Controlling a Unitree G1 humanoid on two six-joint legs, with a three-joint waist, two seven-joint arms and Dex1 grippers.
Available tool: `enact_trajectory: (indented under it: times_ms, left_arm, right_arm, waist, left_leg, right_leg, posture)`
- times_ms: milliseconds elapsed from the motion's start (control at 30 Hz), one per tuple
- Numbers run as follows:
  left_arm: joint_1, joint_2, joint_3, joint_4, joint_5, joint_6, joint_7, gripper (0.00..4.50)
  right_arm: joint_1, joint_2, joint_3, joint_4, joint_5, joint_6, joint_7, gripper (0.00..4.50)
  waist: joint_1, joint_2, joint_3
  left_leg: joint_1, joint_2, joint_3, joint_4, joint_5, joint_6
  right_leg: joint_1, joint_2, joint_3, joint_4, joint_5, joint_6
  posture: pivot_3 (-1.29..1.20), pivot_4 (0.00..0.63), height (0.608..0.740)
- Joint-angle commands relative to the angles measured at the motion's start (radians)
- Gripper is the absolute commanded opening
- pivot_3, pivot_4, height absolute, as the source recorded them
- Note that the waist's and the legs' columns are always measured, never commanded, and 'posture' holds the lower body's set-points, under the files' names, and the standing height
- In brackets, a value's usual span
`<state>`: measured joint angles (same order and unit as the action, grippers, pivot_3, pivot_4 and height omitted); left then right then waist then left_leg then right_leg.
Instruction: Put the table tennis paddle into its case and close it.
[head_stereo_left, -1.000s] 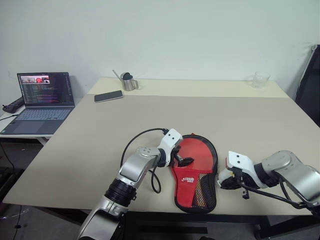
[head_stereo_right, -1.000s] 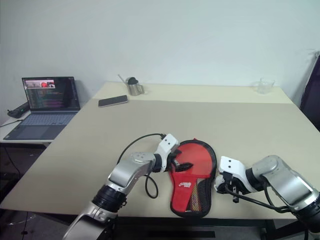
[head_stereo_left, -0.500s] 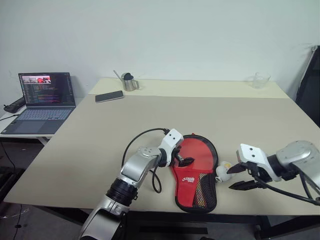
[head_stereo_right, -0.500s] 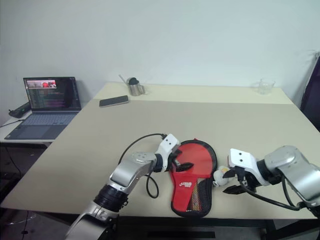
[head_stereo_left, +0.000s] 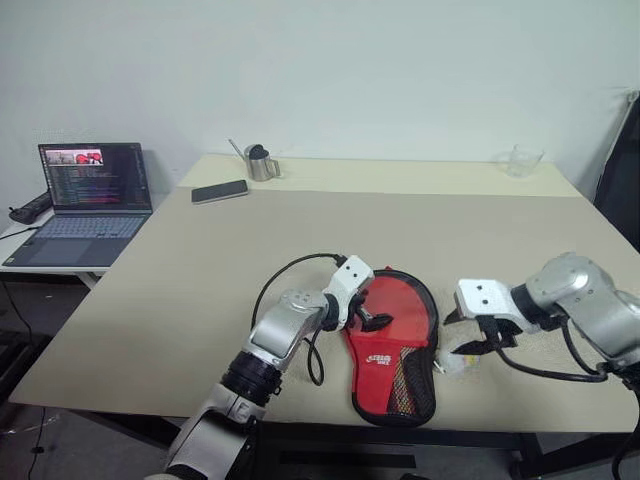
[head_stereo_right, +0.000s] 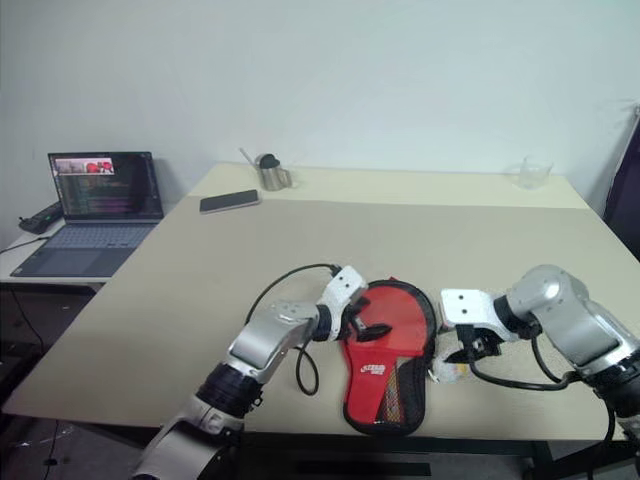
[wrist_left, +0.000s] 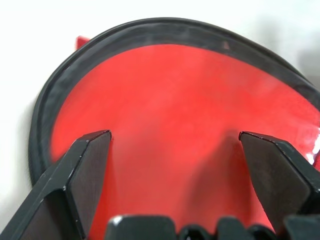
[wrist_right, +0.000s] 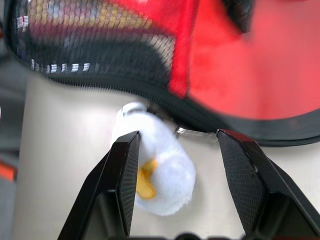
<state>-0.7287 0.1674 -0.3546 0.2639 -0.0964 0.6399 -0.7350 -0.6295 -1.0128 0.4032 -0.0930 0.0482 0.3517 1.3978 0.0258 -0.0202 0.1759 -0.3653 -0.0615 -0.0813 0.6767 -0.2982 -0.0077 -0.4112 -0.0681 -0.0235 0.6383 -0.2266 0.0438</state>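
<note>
- You've got one case (head_stereo_left: 392, 345) lying flat near the front edge of the counter (head_stereo_left: 180, 290), red side up, white logo and mesh pocket at the handle end, black zip rim all round.
- One table tennis paddle: you can't see it apart from the case; can't tell whether the red at the round end is rubber or fabric.
- One white charm (wrist_right: 157, 167) with a yellow spot lies on the counter just beside the case's rim, on its right side.
- Two grippers. Left gripper (head_stereo_left: 372, 319) sits over the round end of the case, fingers (wrist_left: 82, 177) spread wide, red surface between them, nothing pinched.
- Right gripper (head_stereo_left: 470, 345) points down at the charm, fingers (wrist_right: 125, 175) apart, straddling it; one finger looks to be touching it, no clamp.
- Far side of the counter: one phone (head_stereo_left: 219, 191), one metal jug (head_stereo_left: 259, 163), one clear glass (head_stereo_left: 521, 160).
- One open laptop (head_stereo_left: 88, 195) on a side table to the left.
</note>
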Motion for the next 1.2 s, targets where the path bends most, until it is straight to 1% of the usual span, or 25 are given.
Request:
enact_trajectory:
  times_ms: [33,200,300,500,567,600,933,1033,1133,1200]
  left_arm:
    - [-0.059,-0.034,-0.017,0.059,-0.007,-0.071,-0.059,4.50]
    - [-0.090,-0.062,-0.035,0.187,0.031,-0.111,-0.074,4.50]
    - [-0.089,-0.071,-0.039,0.225,0.047,-0.122,-0.070,4.50]
    - [-0.087,-0.088,-0.035,0.224,0.052,-0.124,-0.068,4.50]
    - [-0.081,-0.092,-0.036,0.217,0.054,-0.121,-0.067,4.50]
    - [-0.077,-0.094,-0.038,0.212,0.056,-0.119,-0.067,4.50]
    - [-0.066,-0.102,-0.041,0.201,0.070,-0.112,-0.062,4.50]
    - [-0.071,-0.104,-0.037,0.207,0.074,-0.111,-0.058,4.50]
    - [-0.085,-0.123,-0.017,0.224,0.067,-0.095,-0.037,4.50]
    - [-0.104,-0.145,-0.004,0.259,0.074,-0.095,-0.007,4.50]
  right_arm:
    - [-0.035,0.000,-0.036,-0.010,0.010,-0.021,0.038,2.69]
    - [-0.018,-0.018,-0.051,-0.032,0.024,-0.008,0.065,2.69]
    - [-0.001,-0.027,-0.067,-0.059,0.043,0.002,0.079,2.69]
    - [0.060,-0.047,-0.041,-0.114,0.012,0.007,0.086,2.69]
    - [0.072,-0.044,-0.020,-0.106,-0.022,0.000,0.076,2.69]
    - [0.078,-0.042,-0.007,-0.096,-0.044,-0.007,0.070,2.69]
    - [0.074,0.013,0.043,-0.015,-0.180,-0.036,0.019,2.69]
    - [0.082,0.018,0.053,-0.012,-0.209,-0.058,0.016,2.16]
    - [0.098,0.006,0.035,-0.048,-0.192,-0.056,0.035,1.14]
    - [0.109,-0.009,0.017,-0.075,-0.175,-0.055,0.047,0.63]
  waist:
    - [-0.001,-0.001,0.003]
    - [-0.003,-0.001,0.005]
    - [-0.003,-0.001,0.005]
    - [-0.002,-0.001,0.005]
    - [-0.002,-0.001,0.005]
    - [-0.002,-0.001,0.005]
    - [-0.002,-0.001,0.005]
    - [-0.002,-0.001,0.005]
    - [-0.001,-0.001,0.005]
    - [0.002,-0.001,0.005]
  left_leg:
    - [0.000,0.000,0.000,0.000,0.000,0.000]
    - [-0.003,0.000,0.000,-0.001,-0.001,-0.001]
    - [-0.004,0.000,0.000,-0.001,-0.002,-0.002]
    - [-0.004,0.000,0.000,0.000,-0.002,-0.001]
    - [-0.003,0.000,0.000,0.000,-0.002,-0.001]
    - [-0.003,0.000,0.000,0.000,-0.002,-0.001]
    - [-0.003,0.000,0.000,0.000,-0.002,-0.001]
    - [-0.003,0.000,0.000,0.000,-0.002,-0.001]
    - [-0.002,0.000,0.000,0.000,-0.002,-0.001]
    - [-0.002,0.000,0.000,0.001,-0.002,-0.001]
  right_leg:
    - [0.000,0.000,0.000,0.000,0.000,0.000]
    - [-0.004,0.000,0.000,0.000,0.001,-0.002]
    - [-0.005,0.000,0.000,0.000,0.003,-0.004]
    - [-0.004,0.000,0.000,0.000,0.002,-0.004]
    - [-0.004,0.000,0.000,0.000,0.002,-0.003]
    - [-0.004,0.000,0.000,0.000,0.000,0.000]
    - [-0.004,0.000,0.000,0.001,0.000,-0.001]
    - [-0.004,0.000,0.000,0.001,0.000,-0.001]
    - [-0.003,0.000,0.000,0.001,0.000,-0.001]
    - [-0.002,0.000,0.000,0.001,0.000,-0.001]
  posture:
    - [0.00,0.150,0.740]
    - [0.00,0.150,0.740]
    - [0.00,0.150,0.740]
    - [0.00,0.150,0.740]
    - [0.00,0.150,0.740]
    - [0.00,0.150,0.740]
    - [0.00,0.150,0.740]
    - [0.00,0.150,0.740]
    - [0.00,0.150,0.740]
    - [0.00,0.150,0.740]
